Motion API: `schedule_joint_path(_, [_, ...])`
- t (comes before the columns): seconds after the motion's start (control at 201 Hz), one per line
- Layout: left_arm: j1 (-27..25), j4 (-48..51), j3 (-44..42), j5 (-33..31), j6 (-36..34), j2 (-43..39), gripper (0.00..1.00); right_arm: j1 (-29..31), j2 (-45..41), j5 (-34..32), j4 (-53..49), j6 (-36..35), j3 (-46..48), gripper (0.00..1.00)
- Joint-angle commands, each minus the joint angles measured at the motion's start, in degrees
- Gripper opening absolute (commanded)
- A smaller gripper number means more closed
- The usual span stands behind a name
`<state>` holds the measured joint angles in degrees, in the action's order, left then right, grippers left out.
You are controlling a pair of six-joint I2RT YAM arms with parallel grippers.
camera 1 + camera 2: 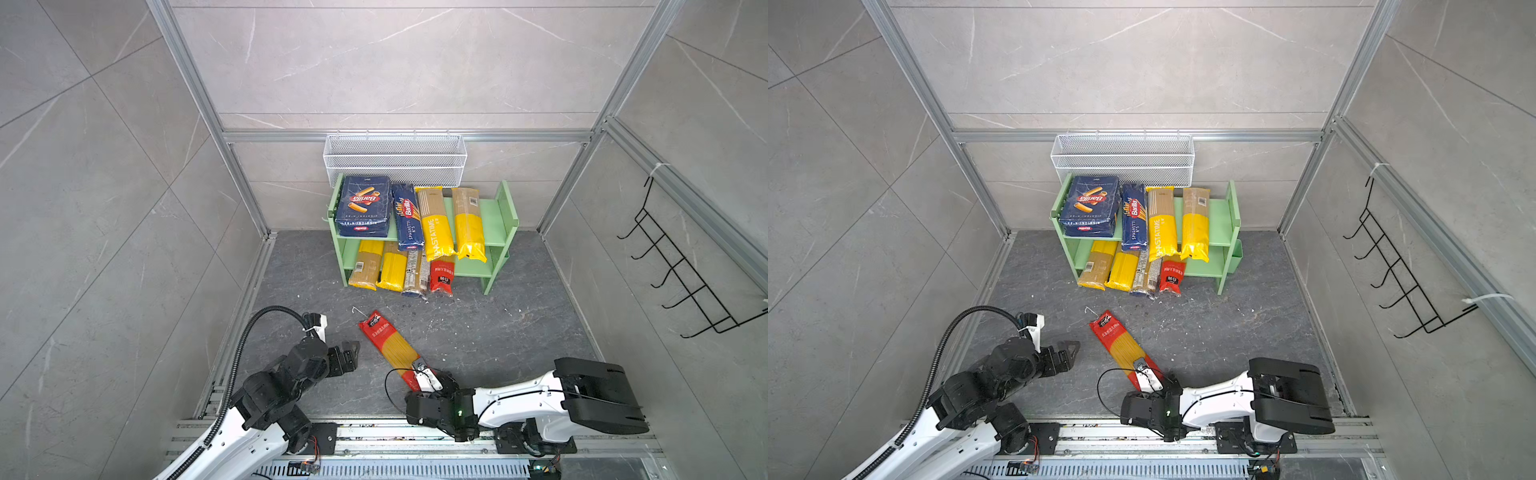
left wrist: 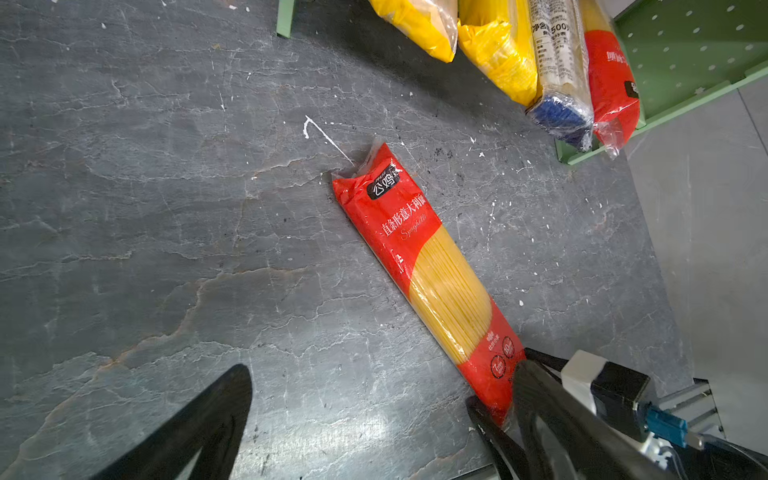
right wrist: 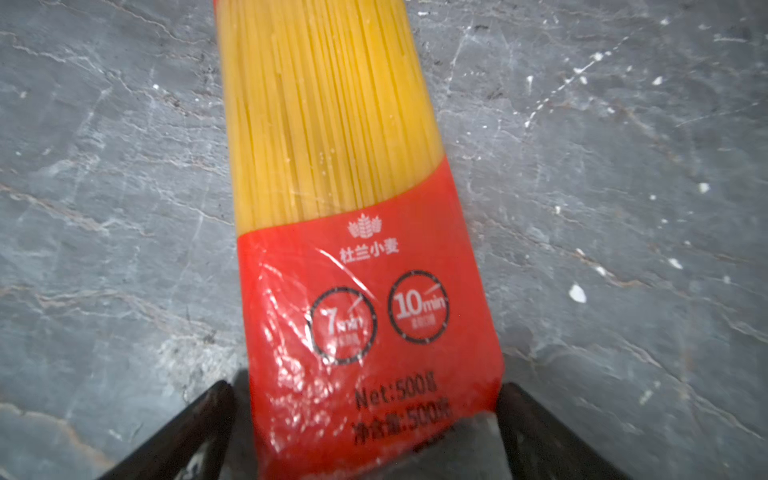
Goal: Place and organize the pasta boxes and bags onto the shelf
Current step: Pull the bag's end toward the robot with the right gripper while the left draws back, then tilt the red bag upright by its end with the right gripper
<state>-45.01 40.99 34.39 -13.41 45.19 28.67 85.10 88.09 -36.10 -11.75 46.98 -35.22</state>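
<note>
Shelf, pale green, two tiers, standing at the middle of the back edge of the surface. Top tier, left to right: wide blue box; narrow blue box; two yellow-and-clear bags, both overhanging the tier's front. Lower tier, left to right: two more yellow bags; one clear printed bag; one red-ended bag, all four jutting out past the tier's front. Right-hand part of each tier is bare. Outstanding: one loose red-ended bag, lying flat and diagonal on the surface near the middle of the front edge, well apart from the shelf. Right gripper: fingers spread wide on either side of that bag's near red end, not closed on it. Left gripper: fingers apart, holding nothing, beside the bag toward the left edge. Assessment: eight of nine items shelved; last bag's pickup is about to be made, and straightening the overhanging bags may remain.
</note>
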Motion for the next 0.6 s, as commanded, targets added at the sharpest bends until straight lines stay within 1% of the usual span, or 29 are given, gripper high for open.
schedule_joint_path(0.0, [-0.31,1.03,2.66,-0.42,0.76,-0.37,0.99,1.12,-3.03,-3.38,-6.46,1.3,1.46,0.99])
schedule_joint_path(0.04, [-0.33,1.51,2.89,-0.69,0.68,-0.46,0.99,1.05,-4.18,-3.9,-7.39,1.37,1.6,0.99])
schedule_joint_path(0.129, [-0.3,2.07,3.14,-1.26,0.59,-0.63,0.98,0.87,-6.07,-4.32,-6.1,-0.18,2.81,0.99])
schedule_joint_path(0.224, [-0.38,2.1,3.29,-1.34,0.63,-0.63,0.99,-0.54,-7.01,-1.41,-2.97,-3.11,3.7,0.99])
schedule_joint_path(0.324, [-0.37,2.05,3.14,-1.62,0.78,-0.55,0.99,-1.99,-8.03,2.64,3.5,-5.8,5.77,0.99])
schedule_joint_path(0.433, [-0.34,2.11,3.11,-1.53,0.58,-0.8,0.98,-3.37,-8.99,4.41,7.21,-7.76,7.51,0.99])
schedule_joint_path(0.488, [-0.34,2.16,3.01,-1.61,0.56,-0.91,0.99,-3.98,-8.83,4.13,8.11,-9.01,7.53,0.99])
schedule_joint_path(0.593, [-0.34,2.16,3.17,-1.81,0.36,-0.72,0.98,-5.66,-8.14,5.91,9.76,-11.47,6.7,0.99])
